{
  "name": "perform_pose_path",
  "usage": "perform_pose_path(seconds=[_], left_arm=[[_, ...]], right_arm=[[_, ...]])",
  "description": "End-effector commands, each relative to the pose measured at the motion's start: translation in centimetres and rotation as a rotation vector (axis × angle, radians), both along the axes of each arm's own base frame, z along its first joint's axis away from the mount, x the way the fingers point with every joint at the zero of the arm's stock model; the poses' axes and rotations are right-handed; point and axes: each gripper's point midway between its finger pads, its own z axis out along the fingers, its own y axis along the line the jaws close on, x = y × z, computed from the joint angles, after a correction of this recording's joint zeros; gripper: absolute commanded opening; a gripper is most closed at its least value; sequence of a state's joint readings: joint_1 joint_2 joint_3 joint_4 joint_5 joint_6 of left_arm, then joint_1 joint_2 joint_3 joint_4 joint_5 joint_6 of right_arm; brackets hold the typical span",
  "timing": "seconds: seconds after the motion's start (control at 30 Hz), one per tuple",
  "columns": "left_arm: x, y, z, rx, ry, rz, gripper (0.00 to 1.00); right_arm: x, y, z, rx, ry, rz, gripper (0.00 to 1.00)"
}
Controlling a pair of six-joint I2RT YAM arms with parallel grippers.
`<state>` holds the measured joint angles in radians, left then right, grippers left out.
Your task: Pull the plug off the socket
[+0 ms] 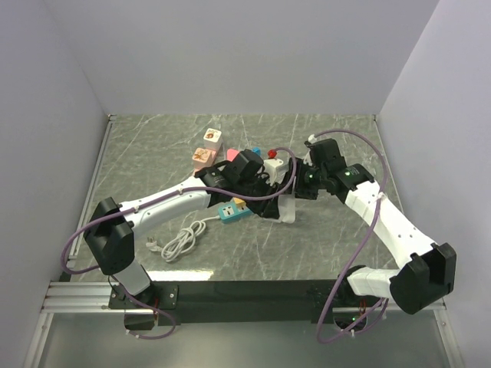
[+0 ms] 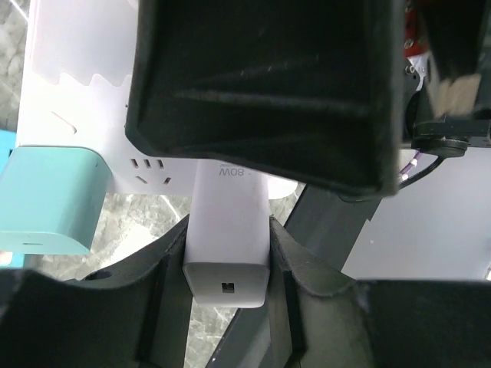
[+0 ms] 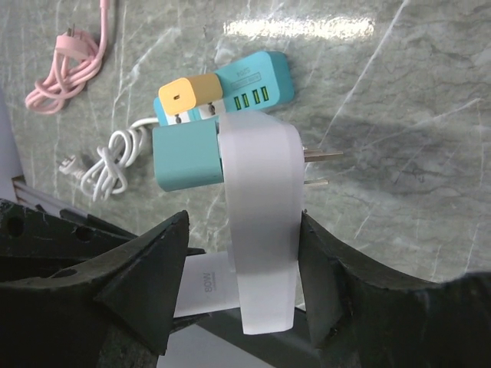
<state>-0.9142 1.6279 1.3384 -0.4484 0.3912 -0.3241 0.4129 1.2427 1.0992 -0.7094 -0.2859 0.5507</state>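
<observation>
A white socket block with two bare prongs hangs above the table between my right gripper's fingers; the right finger touches it and the left finger stands close beside it. A white "80W" plug sticks out of the socket's face. My left gripper is shut on that plug, with both fingers against its sides. A teal adapter sits in the same socket next to the plug. In the top view both grippers meet at mid-table, the left and the right.
A teal power strip with a yellow plug and a coiled white cable lies on the marble table. Pink cubes and a white cube stand behind. A pink cable lies further off.
</observation>
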Motion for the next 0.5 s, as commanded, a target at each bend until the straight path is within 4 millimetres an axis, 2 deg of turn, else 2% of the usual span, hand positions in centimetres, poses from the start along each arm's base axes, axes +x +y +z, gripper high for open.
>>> perform_pose_path(seconds=[0.0,0.27,0.47], left_arm=[[1.5,-2.0,5.5,-0.138,-0.114,0.014,0.0],[1.8,-1.7,8.0,-0.188,-0.154,0.048,0.0],[1.7,-1.6,8.8,-0.208,-0.157,0.049,0.0]], right_arm=[[0.6,1.1,1.0,0.024,-0.041,-0.024,0.65],[1.0,0.3,-1.0,-0.005,-0.004,-0.137,0.58],[1.4,0.6,-0.7,0.021,-0.012,-0.157,0.55]])
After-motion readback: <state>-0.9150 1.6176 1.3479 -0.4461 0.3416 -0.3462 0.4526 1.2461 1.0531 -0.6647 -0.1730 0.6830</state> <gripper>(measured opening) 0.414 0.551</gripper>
